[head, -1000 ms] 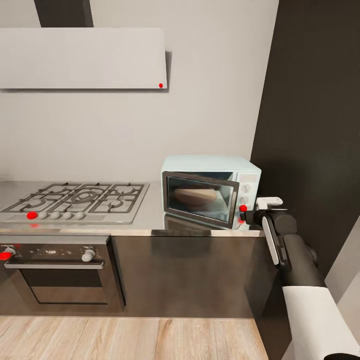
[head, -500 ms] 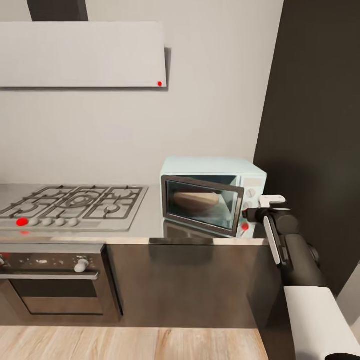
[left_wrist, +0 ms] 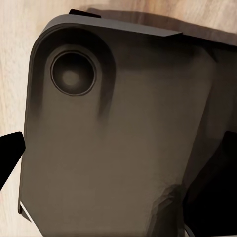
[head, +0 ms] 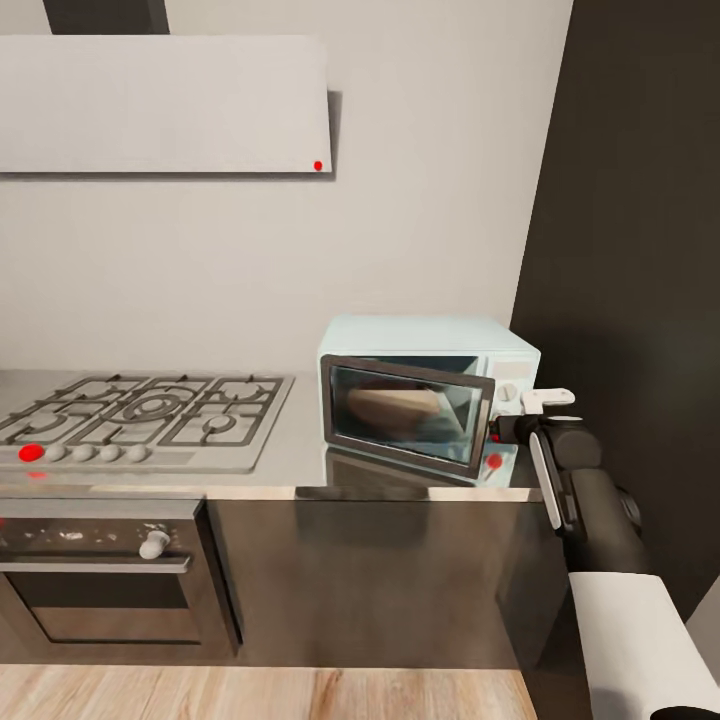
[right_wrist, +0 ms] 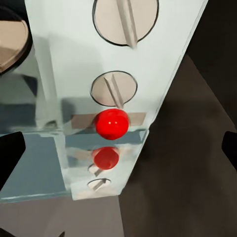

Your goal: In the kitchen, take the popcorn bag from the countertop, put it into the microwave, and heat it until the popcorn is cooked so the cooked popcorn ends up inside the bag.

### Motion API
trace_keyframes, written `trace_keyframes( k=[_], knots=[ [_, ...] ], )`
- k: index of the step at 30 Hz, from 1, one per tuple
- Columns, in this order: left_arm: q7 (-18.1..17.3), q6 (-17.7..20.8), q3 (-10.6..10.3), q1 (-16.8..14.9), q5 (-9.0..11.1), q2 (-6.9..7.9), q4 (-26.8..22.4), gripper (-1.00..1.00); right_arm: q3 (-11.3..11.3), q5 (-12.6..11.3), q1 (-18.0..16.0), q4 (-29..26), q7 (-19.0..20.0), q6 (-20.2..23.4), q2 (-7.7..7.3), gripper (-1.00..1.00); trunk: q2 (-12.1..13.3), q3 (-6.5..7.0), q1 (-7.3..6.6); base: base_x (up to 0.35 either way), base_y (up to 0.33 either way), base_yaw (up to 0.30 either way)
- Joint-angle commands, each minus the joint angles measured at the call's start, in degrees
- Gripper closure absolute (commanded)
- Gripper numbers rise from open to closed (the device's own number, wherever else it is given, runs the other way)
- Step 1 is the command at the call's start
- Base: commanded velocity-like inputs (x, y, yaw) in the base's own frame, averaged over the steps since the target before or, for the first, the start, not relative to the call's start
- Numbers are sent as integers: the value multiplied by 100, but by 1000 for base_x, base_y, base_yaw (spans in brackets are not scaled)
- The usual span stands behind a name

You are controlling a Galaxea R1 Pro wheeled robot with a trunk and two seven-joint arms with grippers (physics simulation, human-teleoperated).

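Popcorn bag [head: 392,407] inside the pale blue microwave [head: 428,398] on the countertop [head: 290,452].

Its glass door stands ajar; the right gripper [head: 503,432], fingers spread wide, sits near the knob panel's red light [right_wrist: 111,123], at the microwave's right side.

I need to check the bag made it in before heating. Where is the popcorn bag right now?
In the head view, the popcorn bag sits inside the microwave, seen through its glass door, which stands slightly ajar, on the countertop right of the gas hob.

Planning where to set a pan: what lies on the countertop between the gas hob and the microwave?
Head view: just bare countertop between the gas hob and the microwave.
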Motion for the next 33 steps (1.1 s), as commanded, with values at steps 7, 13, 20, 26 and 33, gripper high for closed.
trace_keyframes(
  k=[7, 13, 20, 26, 33],
  knots=[
    [-1, -12, 1, 1, 35, -1, -3, -100, 25, -324, -5, -7, 96, 17, 3, -100, -3, -4, 0, 0, 0, 0],
    [-1, -12, 0, 1, 35, -1, -3, -100, 16, -310, -5, 49, 614, -195, -55, -100, -3, -4, 0, 0, 0, 0],
    [-1, -11, 2, -1, 33, -1, -3, -100, -110, -271, -5, 82, 670, -383, -227, -100, -3, -4, 0, 1, 0, 0],
    [-1, -17, 0, 1, 30, 7, -4, -100, -126, -259, -5, 74, 659, -384, -249, -100, -3, -4, 0, 125, -92, 0],
    [-1, -16, 0, 0, 35, -1, -3, -100, -125, -258, -5, 72, 654, -391, -244, -100, -3, -4, 0, 16, -12, 0]
  ],
)
